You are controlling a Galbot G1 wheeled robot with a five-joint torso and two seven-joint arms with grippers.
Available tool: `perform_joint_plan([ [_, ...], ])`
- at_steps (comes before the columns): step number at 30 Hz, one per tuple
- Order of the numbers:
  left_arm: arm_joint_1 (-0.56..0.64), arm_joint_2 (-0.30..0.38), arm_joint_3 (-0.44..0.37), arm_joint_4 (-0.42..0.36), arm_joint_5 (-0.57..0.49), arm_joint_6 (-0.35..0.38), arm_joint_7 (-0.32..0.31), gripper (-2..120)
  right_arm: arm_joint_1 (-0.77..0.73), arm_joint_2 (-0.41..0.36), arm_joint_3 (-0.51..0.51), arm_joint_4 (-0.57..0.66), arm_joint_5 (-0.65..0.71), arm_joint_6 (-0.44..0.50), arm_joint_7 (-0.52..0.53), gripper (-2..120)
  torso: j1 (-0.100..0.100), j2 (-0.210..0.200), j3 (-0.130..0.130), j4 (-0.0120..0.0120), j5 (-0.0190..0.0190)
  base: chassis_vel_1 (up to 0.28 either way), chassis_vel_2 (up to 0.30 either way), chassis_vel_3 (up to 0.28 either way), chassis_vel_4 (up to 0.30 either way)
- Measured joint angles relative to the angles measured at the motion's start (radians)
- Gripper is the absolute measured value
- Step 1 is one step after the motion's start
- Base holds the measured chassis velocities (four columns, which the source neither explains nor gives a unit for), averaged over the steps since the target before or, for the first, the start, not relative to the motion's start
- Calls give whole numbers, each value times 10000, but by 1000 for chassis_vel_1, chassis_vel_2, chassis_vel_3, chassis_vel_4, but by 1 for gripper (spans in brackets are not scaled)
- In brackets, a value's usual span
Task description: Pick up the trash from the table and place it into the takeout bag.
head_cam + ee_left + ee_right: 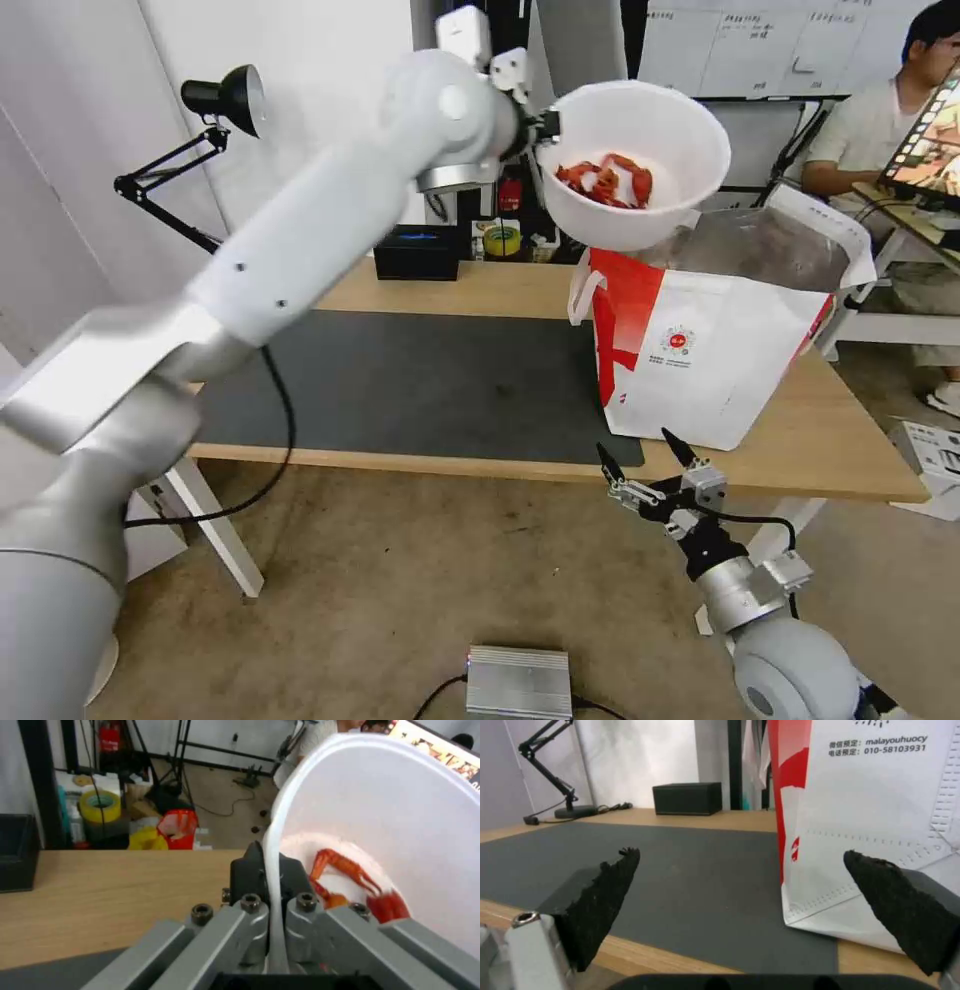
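My left gripper (548, 125) is shut on the rim of a white round bowl (640, 190) holding red shellfish shells (607, 180). The bowl hangs tilted in the air, over the near left corner of the open takeout bag (720, 350). In the left wrist view the fingers (272, 877) pinch the bowl's rim (280, 832), with red shells (350, 877) inside. The bag is white with a red side panel and foil lining, and stands on the right part of the wooden table (480, 290). My right gripper (650, 455) waits open at the table's front edge, in front of the bag (870, 813).
A dark grey mat (400, 385) covers the table's middle. A black box (417, 252) and a black desk lamp (215, 110) stand at the back left. A metal box (518, 682) lies on the floor. A person sits at a desk at the far right.
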Motion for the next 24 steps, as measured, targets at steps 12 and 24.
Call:
perform_joint_plan([
  [12, -80, -1128, 466, 823, 384, 19, -964, 0, 0, 0, 0, 0, 0, 0, 0, 100, 0, 0, 0, -2, 0, 0, 0, 0, 0],
  [24, -2, -1535, 783, 1042, 839, -352, -1231, 0, 0, 0, 0, 0, 0, 0, 0, 100, 0, 1, 0, 0, -1, 0, 0, 0, 0],
])
